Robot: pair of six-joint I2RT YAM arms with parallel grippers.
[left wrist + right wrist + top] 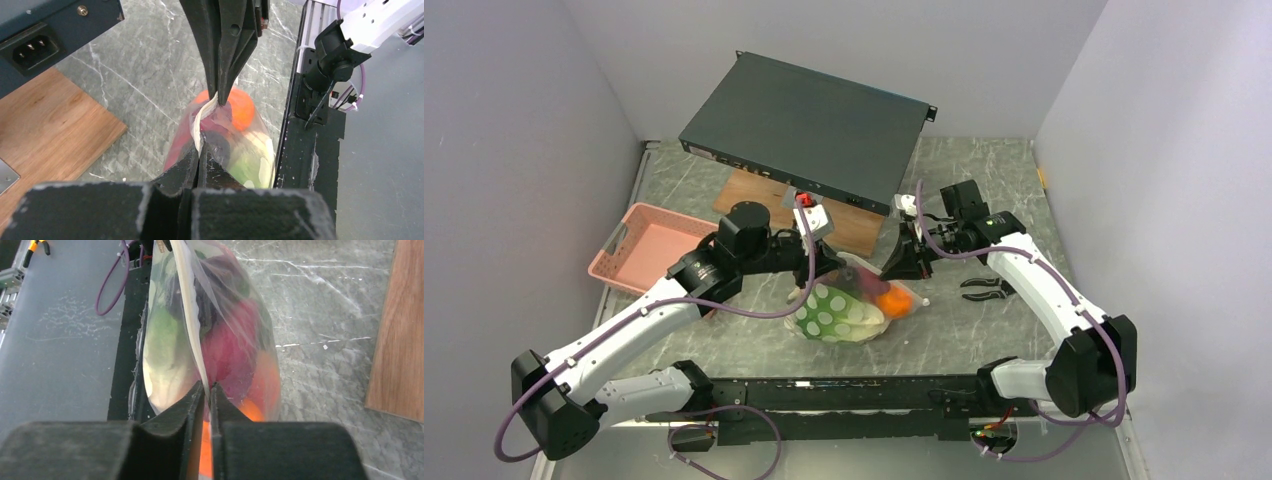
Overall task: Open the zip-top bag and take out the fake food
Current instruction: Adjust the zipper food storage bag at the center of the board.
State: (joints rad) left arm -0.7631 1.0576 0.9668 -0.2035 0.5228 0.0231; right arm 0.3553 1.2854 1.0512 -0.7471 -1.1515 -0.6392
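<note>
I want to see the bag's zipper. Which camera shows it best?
The right wrist view: the zip strip runs long and close up the zip-top bag. The left wrist view shows only a short, pinched bit. From the top, it is too small to see.

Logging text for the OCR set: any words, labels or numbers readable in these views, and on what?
None readable.
Black box: marks along its front edge, too small to read.
Power socket: no lettering shows.
Bag: no print visible.
</note>
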